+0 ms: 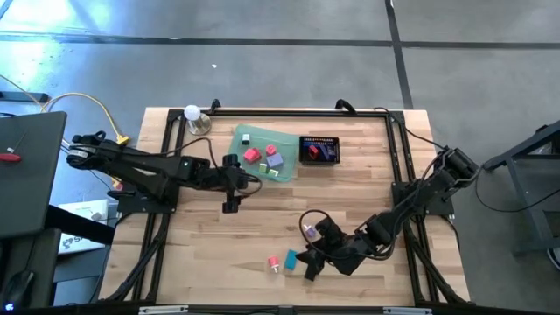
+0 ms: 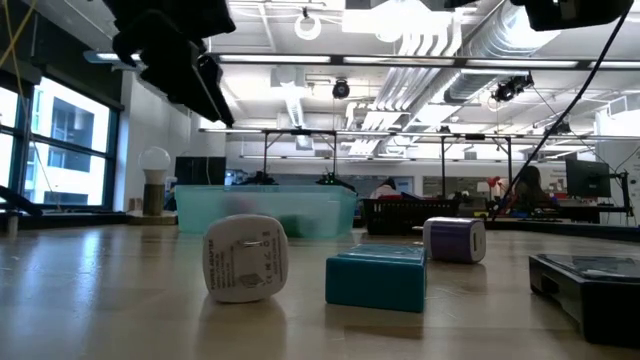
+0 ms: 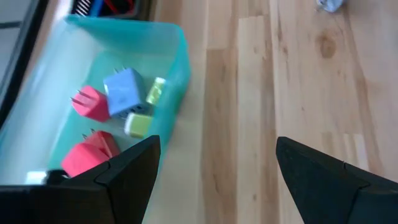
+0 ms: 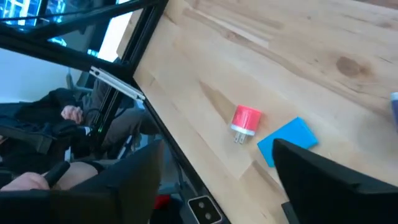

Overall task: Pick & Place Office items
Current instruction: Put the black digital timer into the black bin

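Note:
Three small office items lie on the near part of the table: a pink-and-white plug (image 1: 273,263) (image 4: 245,121), a teal block (image 1: 290,259) (image 4: 287,140) (image 2: 377,276) and a purple-and-white adapter (image 1: 309,232) (image 2: 455,240). My right gripper (image 1: 304,263) (image 4: 217,186) is open and raised just right of the teal block, one finger beside it. Pink, blue, green and white items (image 3: 118,102) lie in the translucent green tray (image 1: 262,154) (image 3: 177,68). My left gripper (image 1: 234,185) (image 3: 217,180) hovers open by the tray's near left corner.
A black mesh basket (image 1: 319,150) holding red and blue things stands right of the tray. A lamp with a white bulb (image 1: 193,116) is at the far left corner. Black frame rails (image 1: 398,157) border the table. Bare wood lies between the tray and the near items.

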